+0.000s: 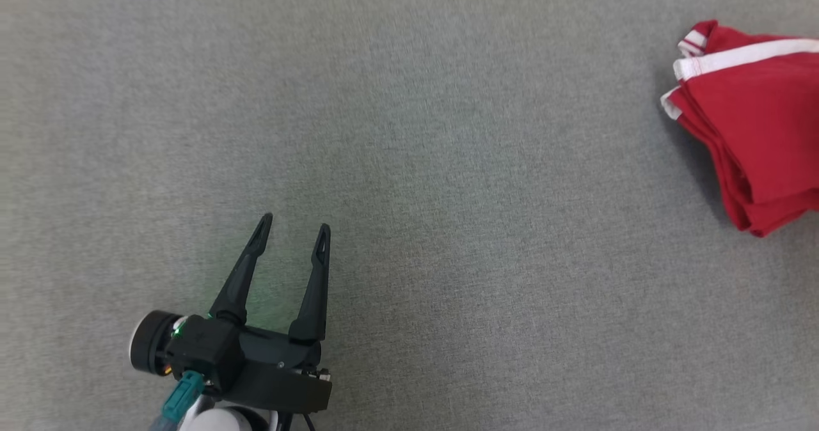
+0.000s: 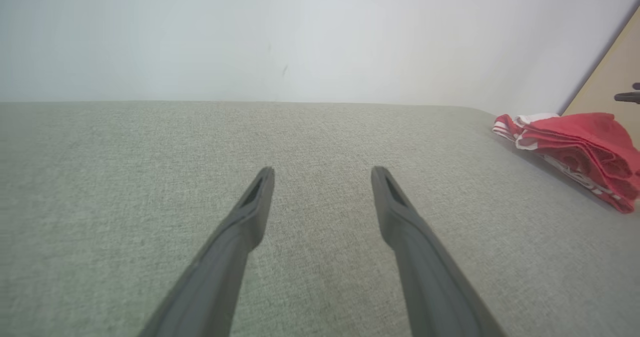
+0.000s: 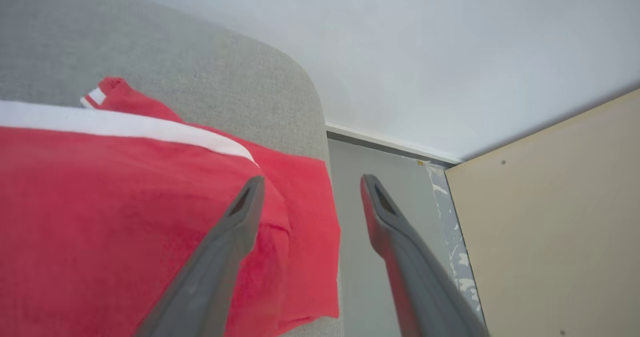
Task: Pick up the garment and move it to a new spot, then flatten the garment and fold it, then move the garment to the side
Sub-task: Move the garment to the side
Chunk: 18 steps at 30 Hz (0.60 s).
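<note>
A red garment (image 1: 748, 124) with a white stripe lies folded in a thick bundle at the right edge of a grey cushion (image 1: 409, 162), close to the cushion's rounded far corner; its long side runs roughly along that right edge, with the striped end towards the cushion's far side; the left gripper (image 1: 295, 222) hangs over the cushion's near left part, fingers spread with nothing between them, pointing at bare fabric, well apart from the garment, which lies off to its right; the right gripper (image 3: 312, 178) is directly above the garment at the cushion's right edge, fingers spread and gripping nothing, one finger over the red cloth and the other past the cushion's edge; whether that finger touches the cloth cannot be told; the right arm is much the nearer, so any further handling would likely fall to it.
</note>
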Tool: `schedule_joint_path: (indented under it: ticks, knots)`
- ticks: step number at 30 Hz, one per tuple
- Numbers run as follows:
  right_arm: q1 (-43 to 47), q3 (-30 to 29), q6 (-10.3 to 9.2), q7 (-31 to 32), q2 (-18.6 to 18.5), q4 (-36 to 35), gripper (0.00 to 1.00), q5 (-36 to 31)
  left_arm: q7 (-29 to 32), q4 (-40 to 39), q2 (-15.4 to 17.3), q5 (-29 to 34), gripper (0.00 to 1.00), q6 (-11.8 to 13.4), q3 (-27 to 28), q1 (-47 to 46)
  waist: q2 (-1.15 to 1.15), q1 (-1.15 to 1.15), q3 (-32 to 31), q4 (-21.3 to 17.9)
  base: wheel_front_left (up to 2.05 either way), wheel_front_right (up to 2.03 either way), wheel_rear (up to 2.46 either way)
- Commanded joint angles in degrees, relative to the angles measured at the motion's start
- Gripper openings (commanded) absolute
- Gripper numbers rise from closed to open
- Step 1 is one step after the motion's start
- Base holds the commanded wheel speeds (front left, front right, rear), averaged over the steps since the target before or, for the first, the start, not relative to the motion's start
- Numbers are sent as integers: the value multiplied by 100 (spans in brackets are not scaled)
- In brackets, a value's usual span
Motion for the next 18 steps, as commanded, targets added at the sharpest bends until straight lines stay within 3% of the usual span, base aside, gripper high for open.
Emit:
schedule_joint_path:
  ticks: [1,11,18]
  knots:
    - [-78,-146,-13,-285,293,18,100,-106,-26,35,-20,-42,100,45,11,113,0,0,-243,98,0,0,0]
    - [838,-338,-13,-1522,1417,-825,100,-221,-27,214,-217,-471,100,362,220,354,0,0,-1021,375,0,0,0]
    - [1689,-605,-13,-1980,1999,-1251,100,-551,-32,372,-277,-696,100,569,380,536,0,0,-1466,559,0,0,0]
